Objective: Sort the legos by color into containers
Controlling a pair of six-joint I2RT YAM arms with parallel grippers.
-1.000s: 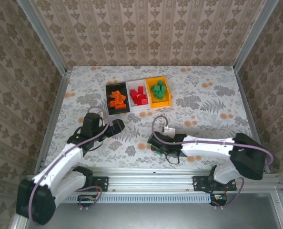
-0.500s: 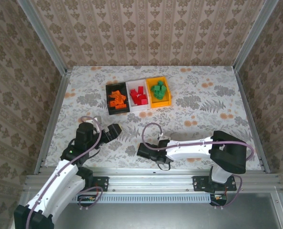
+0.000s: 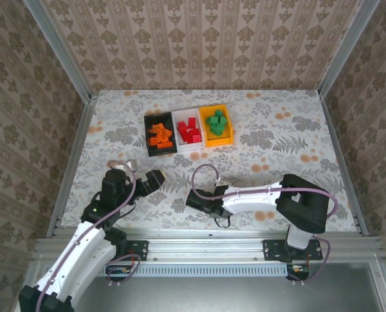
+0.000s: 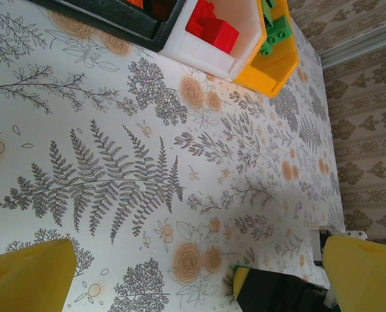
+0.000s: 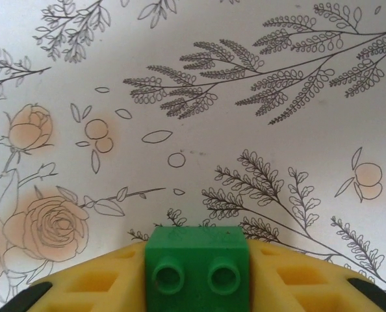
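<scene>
**While one green brick sits in the right end effector, the sort looks nearly done**

Although most of the work appears finished, one piece is outside the bins. At 12 o'clock on the worktop [image 3: 277,143] three bins stand touching in a row. The black bin [image 3: 147,135] holds orange bricks [image 3: 160,135], the white bin [image 3: 192,147] holds red bricks [image 3: 190,130], and the yellow bin [image 3: 231,132] holds green bricks [image 3: 216,122]. As far as the top view shows, each bin holds one colour only, so what is already in them looks correctly sorted.

The right end effector [image 5: 196,283] is closed on a single green brick [image 5: 196,257], studs facing its wrist camera, with a yellow finger pressed against each side. In the top view it sits low at about 6 o'clock on the worktop, well apart from the bins. Whether the brick has left the surface cannot be told.

The left end effector [image 4: 193,276] is wide open with nothing between its fingers. In the top view it lies at roughly 8 o'clock, pointing toward the bins.

By my judgement, this brick may be the last one outside the bins. What is left is to carry it toward 1 o'clock and drop it in the yellow bin with the other green bricks.
</scene>
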